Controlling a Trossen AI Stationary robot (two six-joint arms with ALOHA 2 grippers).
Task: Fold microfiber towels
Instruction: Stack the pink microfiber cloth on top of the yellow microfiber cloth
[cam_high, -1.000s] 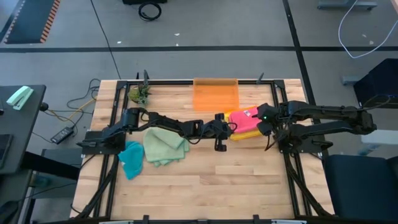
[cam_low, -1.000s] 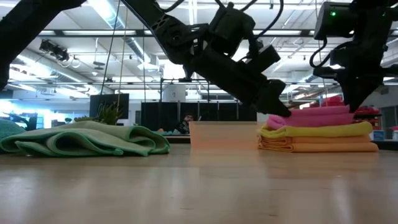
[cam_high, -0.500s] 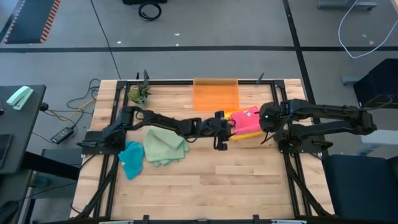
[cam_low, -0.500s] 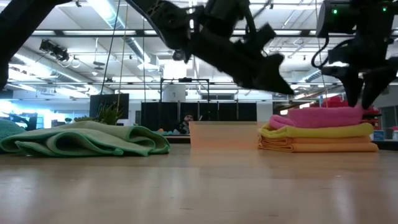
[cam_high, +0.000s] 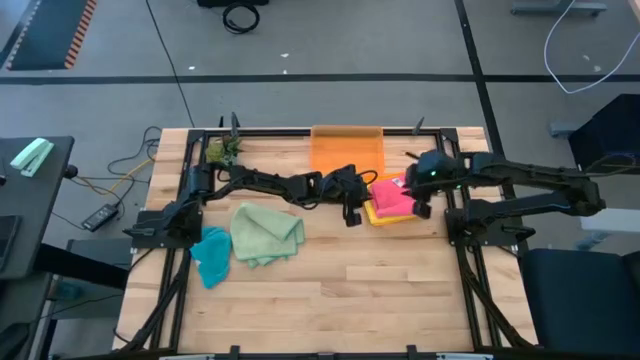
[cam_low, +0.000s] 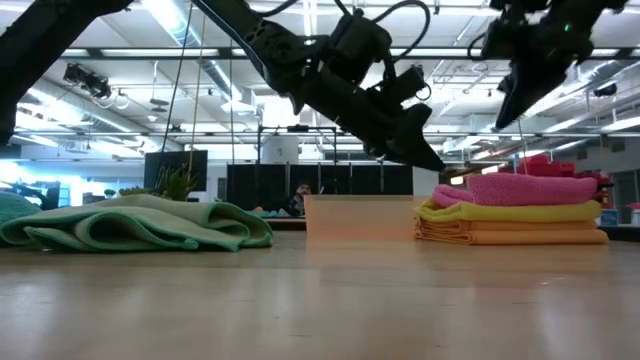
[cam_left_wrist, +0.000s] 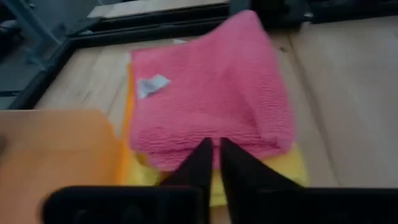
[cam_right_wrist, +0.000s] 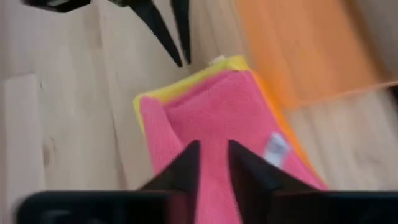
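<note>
A folded pink towel (cam_high: 392, 197) with a small white tag lies on top of a folded yellow towel (cam_low: 520, 210) and a folded orange towel (cam_low: 515, 235), in a stack right of the table's centre. My left gripper (cam_low: 432, 160) hangs shut just off the stack's left end, a little above it; it also shows in the high view (cam_high: 352, 212). My right gripper (cam_low: 503, 112) hangs higher, above the stack, its fingers a narrow gap apart. A crumpled sage green towel (cam_high: 265, 235) and a teal towel (cam_high: 210, 256) lie at the left.
A translucent orange bin (cam_high: 347, 152) stands at the far edge, just behind the stack. A small green plant (cam_high: 224, 152) sits at the far left corner. Bare wood lies along the table's near half (cam_high: 340, 300).
My right gripper has let go of the pink towel's top and risen well above the stack. My left gripper has lifted off the pink towel's left end and drawn back a little toward the table's left. The pink towel has changed shape; the two towels under it lie still.
</note>
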